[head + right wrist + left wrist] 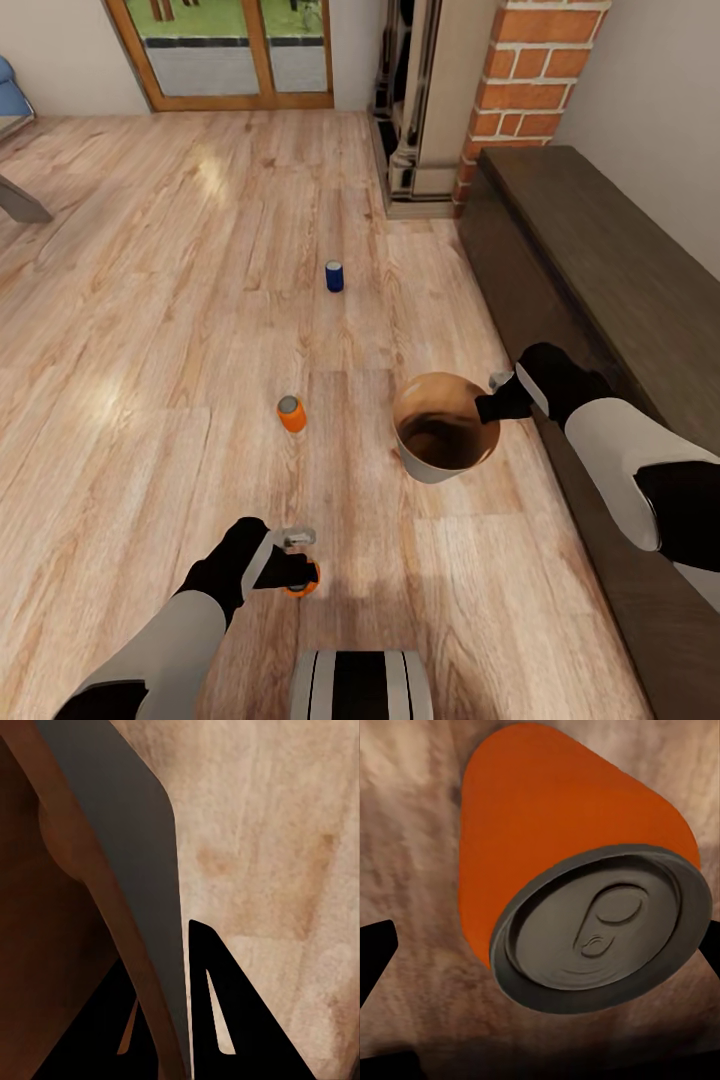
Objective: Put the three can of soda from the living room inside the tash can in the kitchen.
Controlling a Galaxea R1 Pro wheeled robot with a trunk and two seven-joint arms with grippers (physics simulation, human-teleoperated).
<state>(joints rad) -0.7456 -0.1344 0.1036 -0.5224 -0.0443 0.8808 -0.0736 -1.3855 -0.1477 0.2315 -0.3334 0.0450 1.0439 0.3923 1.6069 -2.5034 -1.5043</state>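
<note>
Three soda cans stand on the living room's wood-plank floor. The dark blue can [334, 276] is farthest from me, and an orange can [291, 413] stands in the middle. The second orange can [303, 579] [570, 840] sits between the spread fingers of my left gripper [299, 574], which is open; a gap shows beside one finger [375, 952]. The trash can [440, 440], grey outside and brown inside, hangs tilted above the floor. My right gripper [492, 403] is shut on its rim, with one finger [225, 1020] outside the grey wall [127, 832] and the other inside.
A long dark wooden cabinet [610, 260] runs along the right, close to my right arm. The red brick chimney [530, 80] and fireplace [420, 130] stand at the back, with glass doors [230, 50] and a blue sofa [10, 90] beyond. My base [360, 685] shows at the bottom.
</note>
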